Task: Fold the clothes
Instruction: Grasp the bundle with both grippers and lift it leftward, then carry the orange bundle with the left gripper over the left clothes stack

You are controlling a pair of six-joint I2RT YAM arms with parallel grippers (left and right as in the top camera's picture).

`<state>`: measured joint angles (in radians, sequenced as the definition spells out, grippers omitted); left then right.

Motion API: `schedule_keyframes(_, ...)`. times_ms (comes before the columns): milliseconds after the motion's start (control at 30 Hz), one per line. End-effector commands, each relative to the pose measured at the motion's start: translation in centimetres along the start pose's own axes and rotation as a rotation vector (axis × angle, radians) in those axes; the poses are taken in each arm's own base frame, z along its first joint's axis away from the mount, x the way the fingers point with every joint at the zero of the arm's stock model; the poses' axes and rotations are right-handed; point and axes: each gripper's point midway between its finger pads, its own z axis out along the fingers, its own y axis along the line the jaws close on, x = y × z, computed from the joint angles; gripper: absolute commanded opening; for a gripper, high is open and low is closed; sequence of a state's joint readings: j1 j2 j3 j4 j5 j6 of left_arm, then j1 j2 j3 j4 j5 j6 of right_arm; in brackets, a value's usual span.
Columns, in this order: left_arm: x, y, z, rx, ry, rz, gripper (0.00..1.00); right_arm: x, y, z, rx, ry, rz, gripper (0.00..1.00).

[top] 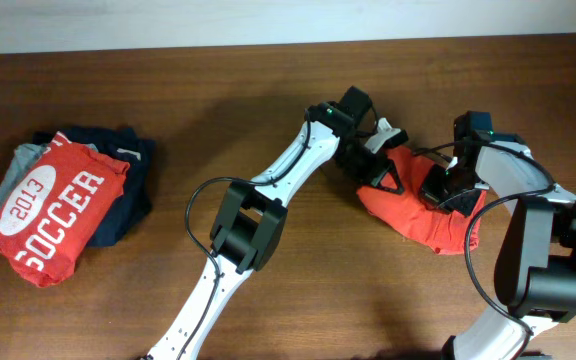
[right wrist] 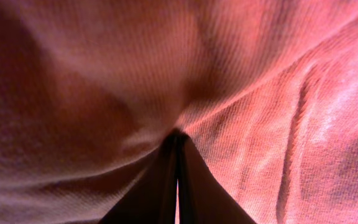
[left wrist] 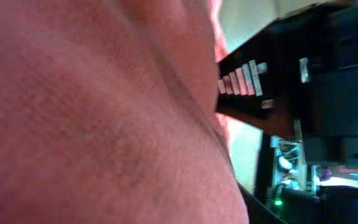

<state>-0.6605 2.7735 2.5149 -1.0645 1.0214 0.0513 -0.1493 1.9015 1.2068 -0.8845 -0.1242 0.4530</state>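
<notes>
Wide bare table [top: 268, 90] between folded pile [top: 63, 205] and arm-crowded T-shirt [top: 420, 222].

White arms [top: 293, 165], black joints [top: 248, 225], black cables [top: 190, 215]

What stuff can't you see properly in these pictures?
- T-shirt print: overhead, the shirt is bunched up and its own folds hide it.
- Left hand, open or shut: left wrist view, blurred red cloth fills most of it; overhead, too small.
- Dark garments under the folded red shirt: overhead, it covers them; only edges show.
</notes>
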Motion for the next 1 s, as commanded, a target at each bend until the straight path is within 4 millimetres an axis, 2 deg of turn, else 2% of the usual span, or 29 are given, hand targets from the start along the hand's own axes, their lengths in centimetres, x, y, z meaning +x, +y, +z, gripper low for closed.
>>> schedule_keyframes(0,0.1,-1.5,0.7,0.096,0.004,0.006,0.1,1.0,-0.8,1.1,0.025,0.043,0.016,0.04)
schedule_keyframes(33,0.1,-1.5,0.7,0.097,0.005,0.006,0.0,1.0,-0.8,1.1,0.026,0.044,0.016,0.04)
schedule_keyframes(133,0.1,-1.6,0.6,0.1,0.003,0.005,0.0,1.3,-1.0,0.7,0.032,0.061,0.003,0.04)
schedule_keyframes(200,0.0,-1.3,0.2,0.094,-0.004,0.001,0.0,1.2,-1.3,-0.3,0.029,0.073,-0.011,0.04)
schedule_keyframes(267,0.1,0.1,-0.9,0.033,-0.008,-0.019,0.01,0.7,-1.7,-2.1,0.02,0.064,-0.02,0.04)
schedule_keyframes(367,0.6,2.5,-4.2,-0.086,-0.008,-0.052,0.01,-0.3,-2.0,-5.5,-0.019,0.026,-0.021,0.04)
schedule_keyframes(533,0.7,3.7,-12.4,-0.253,-0.063,-0.091,0.0,-2.0,-1.3,-11.6,-0.084,-0.093,-0.041,0.05)
schedule_keyframes(667,0.3,2.7,-20.1,-0.426,-0.145,-0.087,0.01,-2.8,-0.6,-15.0,-0.111,-0.176,-0.054,0.04)
schedule_keyframes(800,0.5,0.4,-27.9,-0.587,-0.269,-0.141,0.01,-3.2,-0.2,-16.7,-0.124,-0.213,-0.06,0.04)
schedule_keyframes(967,0.3,-3.0,-36.9,-0.695,-0.51,-0.208,0.01,-3.5,0.2,-17.4,-0.141,-0.23,-0.064,0.04)
